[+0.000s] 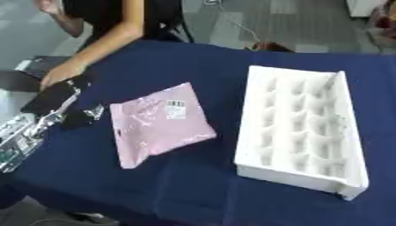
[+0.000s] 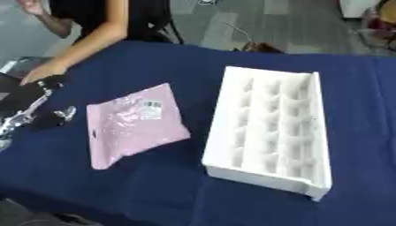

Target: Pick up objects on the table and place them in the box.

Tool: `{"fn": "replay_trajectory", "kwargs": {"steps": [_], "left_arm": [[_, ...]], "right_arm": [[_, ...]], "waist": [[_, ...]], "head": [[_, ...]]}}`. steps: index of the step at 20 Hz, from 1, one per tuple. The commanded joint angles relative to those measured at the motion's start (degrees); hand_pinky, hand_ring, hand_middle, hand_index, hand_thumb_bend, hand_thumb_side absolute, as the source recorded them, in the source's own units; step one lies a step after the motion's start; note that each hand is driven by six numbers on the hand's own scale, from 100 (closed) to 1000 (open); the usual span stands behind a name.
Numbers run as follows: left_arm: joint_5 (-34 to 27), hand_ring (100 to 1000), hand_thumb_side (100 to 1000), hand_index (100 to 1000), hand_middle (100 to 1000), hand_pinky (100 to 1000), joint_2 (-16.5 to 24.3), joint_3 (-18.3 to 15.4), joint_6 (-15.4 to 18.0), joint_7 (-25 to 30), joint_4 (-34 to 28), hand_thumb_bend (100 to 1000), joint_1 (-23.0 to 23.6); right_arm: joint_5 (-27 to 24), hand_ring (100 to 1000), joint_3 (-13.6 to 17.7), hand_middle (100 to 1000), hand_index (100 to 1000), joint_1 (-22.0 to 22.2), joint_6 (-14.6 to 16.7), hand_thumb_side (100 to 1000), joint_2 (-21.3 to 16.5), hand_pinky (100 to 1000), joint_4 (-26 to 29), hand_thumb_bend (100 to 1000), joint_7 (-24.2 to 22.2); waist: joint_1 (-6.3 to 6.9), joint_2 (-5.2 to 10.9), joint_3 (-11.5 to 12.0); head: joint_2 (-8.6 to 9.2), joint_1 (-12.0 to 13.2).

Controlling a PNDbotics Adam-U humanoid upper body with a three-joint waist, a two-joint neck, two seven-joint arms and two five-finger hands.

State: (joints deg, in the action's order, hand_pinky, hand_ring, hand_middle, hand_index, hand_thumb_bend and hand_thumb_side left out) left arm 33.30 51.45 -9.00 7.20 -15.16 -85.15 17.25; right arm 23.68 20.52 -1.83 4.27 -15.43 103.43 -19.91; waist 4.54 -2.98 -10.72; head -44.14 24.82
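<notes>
A white foam box (image 1: 298, 128) with rows of moulded compartments lies on the right of the blue-covered bench (image 1: 185, 190) — every compartment that shows looks empty. Left of it, apart from its wall, a flat pink bag (image 1: 158, 122) with a white barcode label lies on the cloth. At the left edge the left robot hand (image 1: 55, 98) — black, on a silver arm — hovers near the bag's far-left corner; whether its fingers are spread or curled cannot be told. A person's hand (image 1: 60, 73) rests just beyond it.
</notes>
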Motion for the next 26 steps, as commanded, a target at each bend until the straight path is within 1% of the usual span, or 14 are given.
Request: {"fn": "replay_trajectory", "kwargs": {"steps": [1,7,15,16,21,26], "left_arm": [[0.24,907,717,968,921,824,3.04,-0.63,0.68,-0.44,-2.06,100,-0.54],[0.83,911,712,962,920,832,3.21,-0.95,0.27,-0.22,-5.13,100,-0.45],[2.42,913,724,953,915,842,2.86,-0.61,0.59,1.14,-9.7,100,-0.71],[3.12,920,715,955,919,857,2.69,-0.47,0.77,1.43,-10.54,100,-0.73],[9.09,927,713,953,922,870,0.18,1.18,1.81,3.68,-16.59,100,-0.79],[14.83,937,710,955,923,892,-1.6,3.15,2.32,6.24,-19.98,100,-1.12]], "right_arm": [[0.12,654,0.2,765,916,-0.33,0.0,794,-1.28,580,0.88,100,-0.01],[0.13,654,0.2,765,915,-0.38,0.01,794,-1.32,579,0.9,100,-0.04],[0.12,654,0.17,765,915,-0.41,0.04,793,-1.33,579,0.9,100,-0.08],[0.11,654,0.16,765,915,-0.41,0.05,794,-1.3,579,0.91,100,-0.09],[0.03,654,0.06,765,916,-0.51,0.11,794,-1.08,580,0.9,100,-0.18],[-0.02,654,0.06,765,915,-0.52,0.16,792,-1.01,580,0.9,100,-0.12]], "waist": [[-0.09,0.53,0.17],[-0.05,0.54,0.19],[-0.1,0.52,0.2],[-0.11,0.5,0.19],[-0.34,0.33,-0.03],[-0.59,0.22,-0.25]], "head": [[0.4,-0.5],[0.5,-1.07],[0.31,-0.74],[0.26,-0.67],[0.2,-0.43],[0.15,-0.26]]}}
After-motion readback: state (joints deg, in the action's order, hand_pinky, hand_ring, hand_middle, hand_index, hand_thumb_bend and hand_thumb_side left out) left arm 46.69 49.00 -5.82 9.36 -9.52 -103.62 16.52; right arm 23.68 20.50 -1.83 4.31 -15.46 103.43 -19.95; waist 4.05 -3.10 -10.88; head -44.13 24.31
